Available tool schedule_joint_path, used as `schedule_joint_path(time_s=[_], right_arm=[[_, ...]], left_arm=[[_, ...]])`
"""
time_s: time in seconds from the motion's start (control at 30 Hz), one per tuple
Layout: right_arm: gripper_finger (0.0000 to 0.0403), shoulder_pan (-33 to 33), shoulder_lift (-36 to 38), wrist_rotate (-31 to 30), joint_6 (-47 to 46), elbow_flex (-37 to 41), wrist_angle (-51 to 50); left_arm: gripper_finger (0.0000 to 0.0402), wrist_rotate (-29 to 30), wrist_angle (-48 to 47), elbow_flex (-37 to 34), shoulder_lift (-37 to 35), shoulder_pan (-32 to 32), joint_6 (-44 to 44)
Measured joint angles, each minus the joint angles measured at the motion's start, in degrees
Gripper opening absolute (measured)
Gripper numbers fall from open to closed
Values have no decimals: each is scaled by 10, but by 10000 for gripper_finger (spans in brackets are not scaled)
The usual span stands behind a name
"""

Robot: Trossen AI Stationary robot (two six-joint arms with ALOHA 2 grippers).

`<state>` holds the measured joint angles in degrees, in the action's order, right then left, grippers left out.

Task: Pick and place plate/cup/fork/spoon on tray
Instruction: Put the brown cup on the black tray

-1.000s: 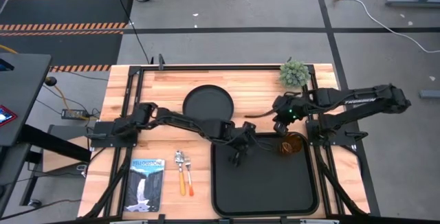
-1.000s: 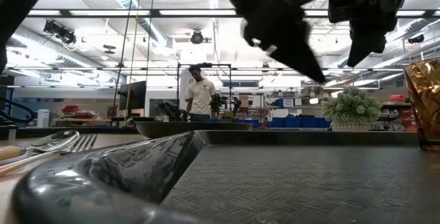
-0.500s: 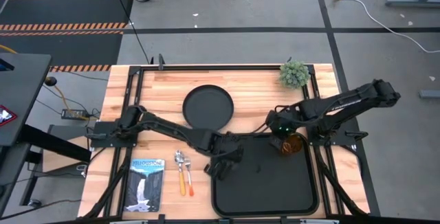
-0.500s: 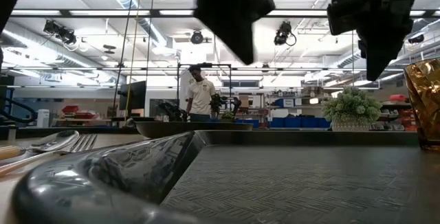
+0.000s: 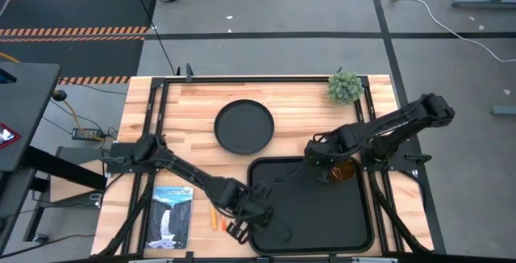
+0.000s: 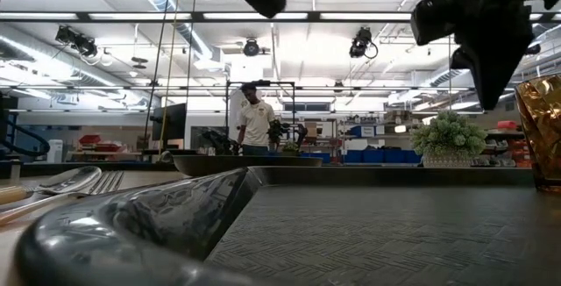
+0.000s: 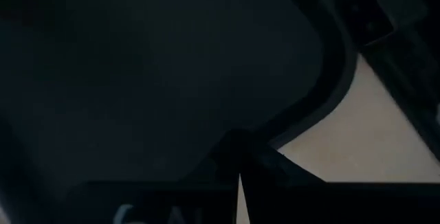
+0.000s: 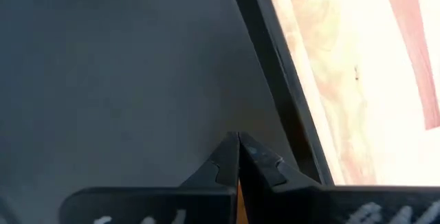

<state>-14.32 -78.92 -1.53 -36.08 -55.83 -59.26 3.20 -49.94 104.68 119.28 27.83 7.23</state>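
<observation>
Cup (image 5: pixel 342 169) stood upright in the far right corner of the tray (image 5: pixel 355 231); nothing else lay in the tray. Plate (image 5: pixel 244 126) sat on the tabletop (image 5: pixel 201 102) beyond the tray, empty. Fork and spoon lay on the tabletop just left of the tray, mostly hidden under the left arm; both orange handles (image 5: pixel 214 215) showed there. Left tool (image 5: pixel 235 229) hung at the tray's near left edge beside that cutlery, its fingers pressed together in the left wrist view, pinching nothing visible. Right tool (image 5: pixel 316 162) sat low over the tray just beside the cup, fingers likewise pressed together, not on the cup. Judged: cup step done, cutlery step in hand. Next move called for spreading the left tool and lining it over a handle. Booklet (image 5: pixel 172 214) and small green plant (image 5: pixel 344 86) lay apart from the work.
</observation>
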Motion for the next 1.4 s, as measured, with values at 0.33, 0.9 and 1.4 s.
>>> schedule_joint_path(time_s=[0.33, 0.9, 1.4], right_arm=[[9, -23, -56, 23, 21, 0, -5], [9, -63, -102, 57, 11, 0, -50], [9, -87, -98, 51, 7, -9, -49]], left_arm=[[11, 2, 1, 0, 1, 14, -81], [11, -8, -22, 1, -17, 14, -85], [11, 55, -76, 1, -37, 12, -100]])
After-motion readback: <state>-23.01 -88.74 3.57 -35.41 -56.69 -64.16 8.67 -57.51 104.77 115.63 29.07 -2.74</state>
